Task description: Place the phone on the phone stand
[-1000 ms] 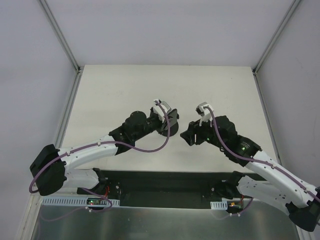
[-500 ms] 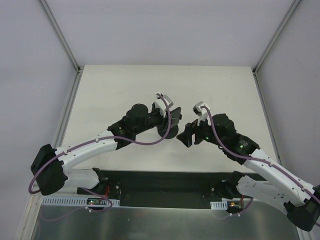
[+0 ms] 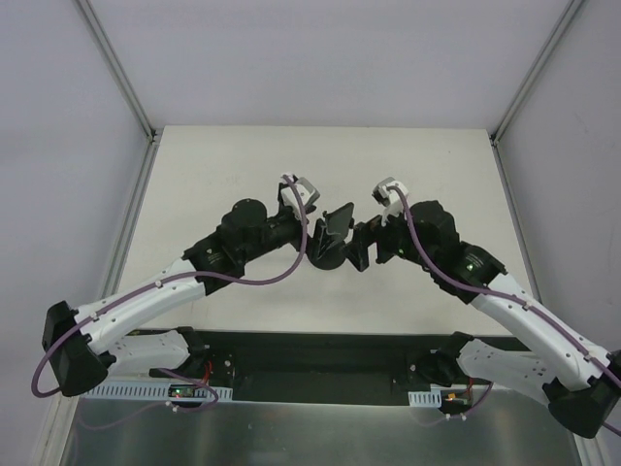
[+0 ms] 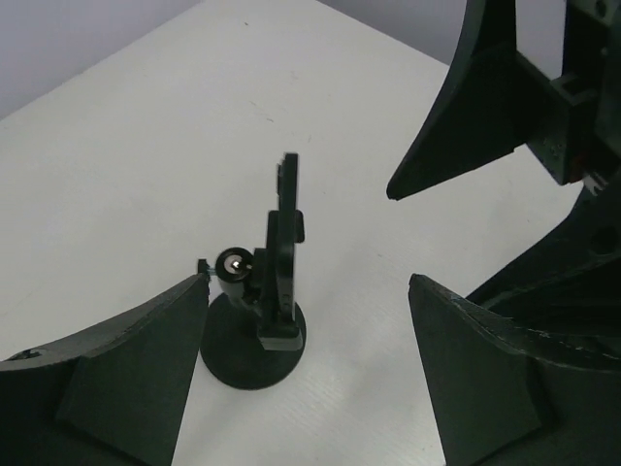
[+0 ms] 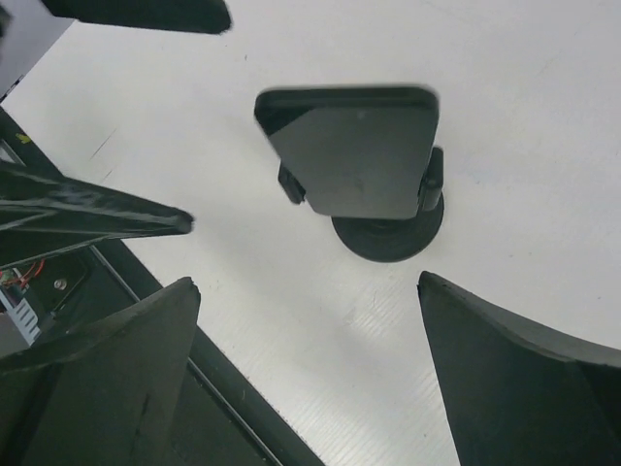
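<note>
**Desk:** Where is the phone at this moment?

**Operator:** The phone (image 5: pixel 354 150) leans back in the cradle of the phone stand (image 5: pixel 388 241), mid-table (image 3: pixel 233 165), pictured from my right wrist camera. Both claws are released. The left claw (image 4: pixel 309 282) and the right claw (image 5: pixel 309 282) flank the stand with jaws wide, grasping nothing.

**Desk:** And how do you get clear of it?

**Operator:** I'd lift first, then back each arm straight out along its own line. That way no fingertip clips the phone's edge or nudges the round base, which looks top-heavy to me.

**Desk:** What has changed in the past second?

**Operator:** From above, the left claw was hunched over the stand, clenched, with the phone hidden. Now it has drawn back and opened, the right has opened wider, and the phone shows free between them
</note>
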{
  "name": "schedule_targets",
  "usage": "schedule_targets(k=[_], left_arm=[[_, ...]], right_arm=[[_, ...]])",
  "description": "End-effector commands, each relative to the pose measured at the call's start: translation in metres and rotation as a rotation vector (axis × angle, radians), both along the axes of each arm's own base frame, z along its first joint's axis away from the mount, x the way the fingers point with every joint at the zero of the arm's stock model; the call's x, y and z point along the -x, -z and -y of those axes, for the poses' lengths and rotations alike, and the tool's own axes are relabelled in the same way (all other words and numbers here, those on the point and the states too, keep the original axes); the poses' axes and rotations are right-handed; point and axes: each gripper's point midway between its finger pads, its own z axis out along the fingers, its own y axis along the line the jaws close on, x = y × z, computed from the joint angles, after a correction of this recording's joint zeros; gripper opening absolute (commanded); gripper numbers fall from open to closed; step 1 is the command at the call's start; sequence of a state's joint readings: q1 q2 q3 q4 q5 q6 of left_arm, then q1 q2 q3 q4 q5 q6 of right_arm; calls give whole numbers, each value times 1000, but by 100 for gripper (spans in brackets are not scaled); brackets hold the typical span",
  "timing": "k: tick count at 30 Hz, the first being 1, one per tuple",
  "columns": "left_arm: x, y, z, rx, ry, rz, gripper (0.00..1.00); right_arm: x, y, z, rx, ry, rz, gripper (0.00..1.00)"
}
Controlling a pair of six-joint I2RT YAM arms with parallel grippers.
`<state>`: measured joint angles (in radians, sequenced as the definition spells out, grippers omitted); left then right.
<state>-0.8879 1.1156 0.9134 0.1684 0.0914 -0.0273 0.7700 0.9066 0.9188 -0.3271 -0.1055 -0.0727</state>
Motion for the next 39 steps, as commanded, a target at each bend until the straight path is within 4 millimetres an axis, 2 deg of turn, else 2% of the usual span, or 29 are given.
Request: schedule_targets(k=[1, 3, 5, 8, 12, 18, 22, 30, 37, 39], left_arm=[[-20, -71, -48, 112, -239, 116, 83], [-23, -76, -65, 123, -315, 137, 86], [-25, -89, -87, 160, -405, 171, 86], [-23, -97, -100, 195, -441, 205, 87], [-21, -95, -101, 203, -441, 209, 87], [-23, -88, -93, 192, -420, 186, 87], [-24, -84, -90, 185, -415, 174, 88], [-25, -78, -86, 167, -406, 165, 88], [-24, -78, -84, 167, -394, 162, 88], [-23, -79, -83, 170, -386, 160, 88]], right_arm=[[-21, -26, -6, 32, 18, 57, 96], [-29, -24, -13, 63, 10, 47, 97], [-39, -29, -20, 71, 20, 48, 97], [-50, -25, -24, 93, 46, 32, 97], [-59, -20, -29, 73, 78, 31, 97], [-64, -16, -40, 67, 67, 39, 97], [-73, -12, -39, 98, 110, 53, 97], [-76, -9, -49, 161, 178, 101, 99], [-77, -5, -49, 169, 222, 103, 80], [-77, -5, -47, 178, 227, 105, 68]])
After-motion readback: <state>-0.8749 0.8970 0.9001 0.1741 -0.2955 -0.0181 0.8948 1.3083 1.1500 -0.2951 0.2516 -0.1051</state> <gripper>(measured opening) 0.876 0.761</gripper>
